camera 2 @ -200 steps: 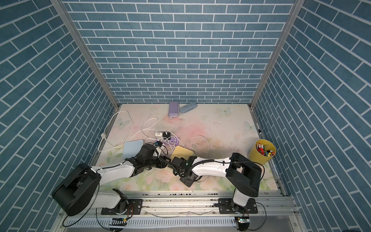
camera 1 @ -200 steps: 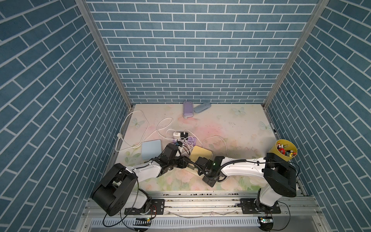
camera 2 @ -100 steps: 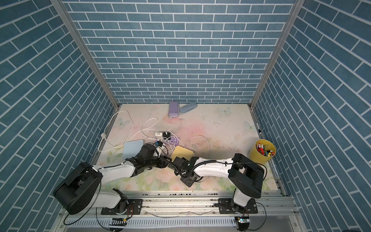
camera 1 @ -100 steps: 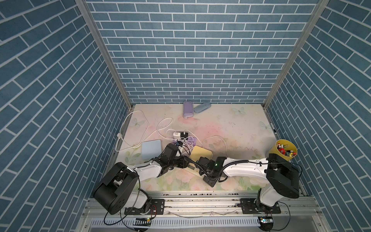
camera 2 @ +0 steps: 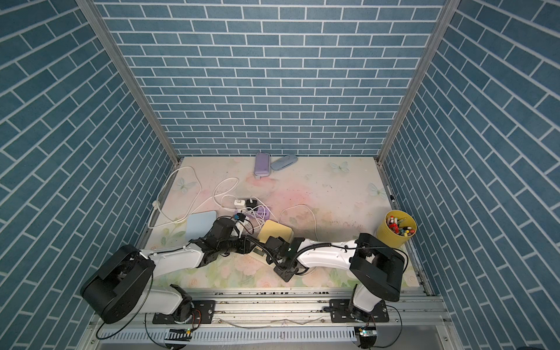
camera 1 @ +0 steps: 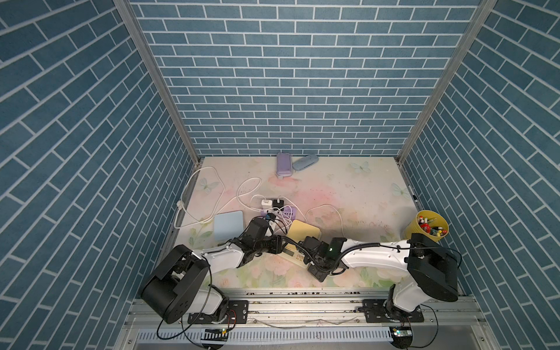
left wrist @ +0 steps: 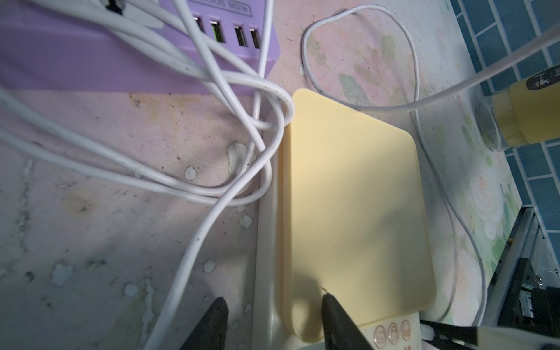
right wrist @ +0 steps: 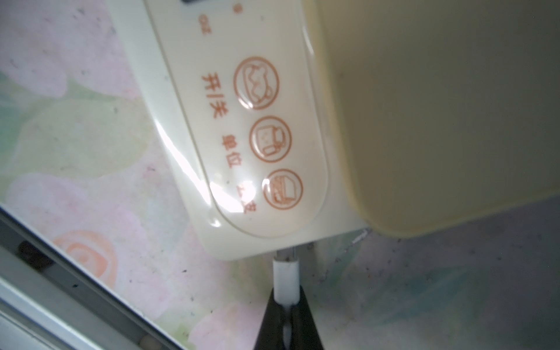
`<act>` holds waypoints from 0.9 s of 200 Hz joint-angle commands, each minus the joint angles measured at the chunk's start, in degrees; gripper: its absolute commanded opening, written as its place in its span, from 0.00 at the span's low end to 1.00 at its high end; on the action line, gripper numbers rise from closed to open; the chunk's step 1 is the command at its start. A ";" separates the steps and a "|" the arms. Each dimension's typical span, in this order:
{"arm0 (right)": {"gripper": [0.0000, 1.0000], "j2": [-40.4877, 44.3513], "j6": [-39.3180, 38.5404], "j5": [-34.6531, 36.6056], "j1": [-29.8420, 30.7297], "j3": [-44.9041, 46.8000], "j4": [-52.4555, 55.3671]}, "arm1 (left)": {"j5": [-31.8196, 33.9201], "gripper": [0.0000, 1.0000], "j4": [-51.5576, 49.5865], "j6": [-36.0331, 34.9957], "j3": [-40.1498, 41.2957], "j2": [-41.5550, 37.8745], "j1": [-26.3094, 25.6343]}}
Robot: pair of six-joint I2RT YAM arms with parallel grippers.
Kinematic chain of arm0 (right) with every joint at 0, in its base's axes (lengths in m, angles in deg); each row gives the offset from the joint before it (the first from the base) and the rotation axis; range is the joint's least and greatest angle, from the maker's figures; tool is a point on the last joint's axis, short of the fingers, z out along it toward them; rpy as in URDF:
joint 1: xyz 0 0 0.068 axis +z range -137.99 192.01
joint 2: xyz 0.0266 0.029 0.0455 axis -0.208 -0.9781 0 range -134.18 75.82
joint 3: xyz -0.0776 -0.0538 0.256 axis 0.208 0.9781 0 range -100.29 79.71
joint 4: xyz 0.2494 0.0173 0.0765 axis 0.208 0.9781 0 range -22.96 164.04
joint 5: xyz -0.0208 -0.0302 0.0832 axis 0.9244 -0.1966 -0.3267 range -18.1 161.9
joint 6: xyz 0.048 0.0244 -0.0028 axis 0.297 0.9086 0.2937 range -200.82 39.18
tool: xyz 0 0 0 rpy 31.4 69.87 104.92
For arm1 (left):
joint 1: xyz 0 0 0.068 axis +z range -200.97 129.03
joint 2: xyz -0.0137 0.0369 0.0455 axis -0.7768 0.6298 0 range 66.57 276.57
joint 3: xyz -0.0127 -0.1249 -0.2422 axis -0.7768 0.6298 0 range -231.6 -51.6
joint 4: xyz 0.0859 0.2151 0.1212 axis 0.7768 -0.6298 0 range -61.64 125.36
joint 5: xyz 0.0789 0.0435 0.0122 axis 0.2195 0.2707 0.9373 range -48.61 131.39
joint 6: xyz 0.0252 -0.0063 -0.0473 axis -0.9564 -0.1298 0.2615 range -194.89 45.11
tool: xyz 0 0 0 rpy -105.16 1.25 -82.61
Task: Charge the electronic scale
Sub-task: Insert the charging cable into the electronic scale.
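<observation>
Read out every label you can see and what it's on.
"开/关": scale's control panel, by an end button.
"单位": same panel, middle button.
"去皮": same panel, partly under glare.
"4USB SOC": purple charging hub, rest hidden by a cable.
Yellow cup's black label: too blurred.
Small orange print at the panel's edge: too blurred.

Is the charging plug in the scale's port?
Not fully: metal tip shows between white plug and scale edge; right gripper pinches it.
</observation>
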 commanded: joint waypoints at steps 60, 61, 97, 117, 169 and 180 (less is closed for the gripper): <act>0.00 1.72 2.89 -1.90 -0.29 2.61 -4.88 | 1.70 0.52 -7.96 -0.83 2.69 4.13 -0.28; 0.00 1.73 2.89 -1.86 -0.27 2.65 -4.83 | 1.74 0.52 -7.90 -0.88 2.72 4.16 -0.28; 0.00 2.19 2.96 -1.58 -0.32 2.78 -5.21 | 1.34 0.52 -7.61 -0.83 2.39 4.96 -0.31; 0.00 2.27 3.07 -1.74 -0.27 2.93 -5.49 | 1.12 0.52 -7.60 -0.83 2.31 5.16 -0.29; 0.00 3.50 3.24 -1.16 -0.50 3.72 -6.26 | 1.19 0.52 -7.49 -0.60 2.92 5.11 -0.38; 0.00 3.81 3.33 -1.04 -0.51 3.99 -6.33 | 1.10 0.52 -7.47 -0.61 3.00 5.24 -0.38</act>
